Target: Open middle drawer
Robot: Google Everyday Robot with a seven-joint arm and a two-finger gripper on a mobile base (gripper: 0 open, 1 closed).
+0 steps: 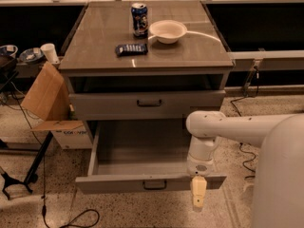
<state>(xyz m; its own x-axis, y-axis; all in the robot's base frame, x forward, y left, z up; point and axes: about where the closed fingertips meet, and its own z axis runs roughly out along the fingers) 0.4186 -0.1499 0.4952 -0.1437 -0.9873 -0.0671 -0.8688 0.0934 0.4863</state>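
The middle drawer (pixel 142 156) is pulled well out below the tabletop (pixel 190 51), its plain grey inside showing. The claw (pixel 198 196) hangs pointing down over the right end of the drawer's front, to the right of the small handle (pixel 155 185) and off it. How far open it is, I cannot tell.

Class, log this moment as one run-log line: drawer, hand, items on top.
middle drawer: pulled out | hand: by its front's right end, off the handle | cabinet top: can, bowl, dark packet
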